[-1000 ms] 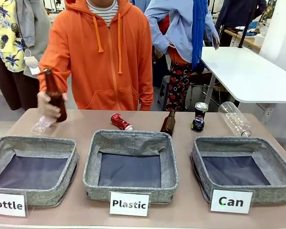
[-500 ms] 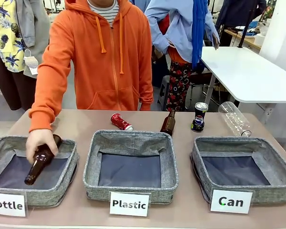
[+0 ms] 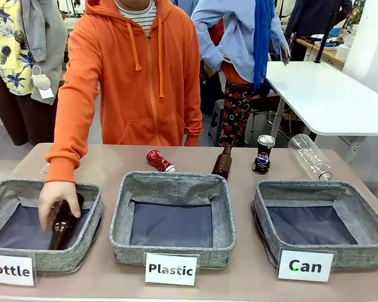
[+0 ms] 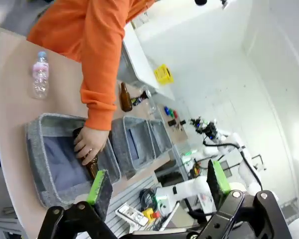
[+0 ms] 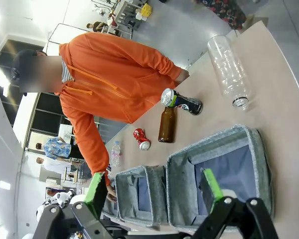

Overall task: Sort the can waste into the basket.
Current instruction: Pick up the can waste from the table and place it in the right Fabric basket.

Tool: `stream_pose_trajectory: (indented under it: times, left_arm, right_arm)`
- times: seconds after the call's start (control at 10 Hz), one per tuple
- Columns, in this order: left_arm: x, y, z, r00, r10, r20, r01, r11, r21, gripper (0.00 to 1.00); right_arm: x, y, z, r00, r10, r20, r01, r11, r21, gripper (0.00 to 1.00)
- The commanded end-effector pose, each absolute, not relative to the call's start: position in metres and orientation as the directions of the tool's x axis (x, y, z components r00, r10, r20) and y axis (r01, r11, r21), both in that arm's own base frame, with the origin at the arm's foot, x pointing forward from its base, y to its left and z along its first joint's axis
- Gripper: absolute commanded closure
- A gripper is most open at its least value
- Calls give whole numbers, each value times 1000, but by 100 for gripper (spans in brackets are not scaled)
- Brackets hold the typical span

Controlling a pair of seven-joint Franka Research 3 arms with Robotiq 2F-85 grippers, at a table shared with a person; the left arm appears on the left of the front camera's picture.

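Note:
The crushed red can (image 3: 159,160) lies on its side on the table behind the middle bin; it also shows in the right wrist view (image 5: 140,139). The dark can (image 3: 263,154) with a silver top stands upright farther right, behind the basket (image 3: 262,207) labelled "Can", which has nothing in it. In the right wrist view the dark can (image 5: 182,102) is beyond that basket (image 5: 259,160). My left gripper (image 4: 158,181) and right gripper (image 5: 153,186) both hang open above the table's near side, with nothing between their fingers.
A person in an orange hoodie has a hand (image 3: 57,200) on a brown bottle inside the "Bottle" bin (image 3: 91,207). The "Plastic" bin (image 3: 170,182) stands in the middle. A second brown bottle (image 3: 222,162) lies on its side behind it. A clear plastic bottle (image 3: 310,156) lies at the back right.
The person has brought the brown bottle down from above the table's left side into the "Bottle" bin and laid it lower. The cans and the right gripper have not moved, but the left gripper has.

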State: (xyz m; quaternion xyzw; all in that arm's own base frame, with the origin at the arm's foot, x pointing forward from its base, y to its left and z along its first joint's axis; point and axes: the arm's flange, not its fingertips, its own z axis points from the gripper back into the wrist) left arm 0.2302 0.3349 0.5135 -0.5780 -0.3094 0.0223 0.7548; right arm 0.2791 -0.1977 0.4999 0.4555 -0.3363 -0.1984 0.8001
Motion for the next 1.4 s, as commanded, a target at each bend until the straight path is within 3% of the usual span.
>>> stream_pose_trajectory:
  times: [0.0,0.3,0.7,1.0,1.3]
  left_arm:
    - [250,322,515,868,294,401,287,363,-886,0]
    - [315,257,511,945,84,315,250,433,-866,0]
    - [305,244,527,929,110,354,263,480,-837,0]
    - [307,162,548,902,30,430,307,657,-688,0]
    - [337,29,560,890,-304,340,438,775,-455,0]
  right_arm:
    - [282,-200,501,687,-618,383,-21,510,860,0]
    - [282,-200,501,687,-618,383,-21,510,860,0]
    - [282,-200,501,687,-618,383,-21,510,860,0]
    - [282,-200,501,687,-618,383,-21,510,860,0]
    - [282,-200,501,687,-618,383,-21,510,860,0]
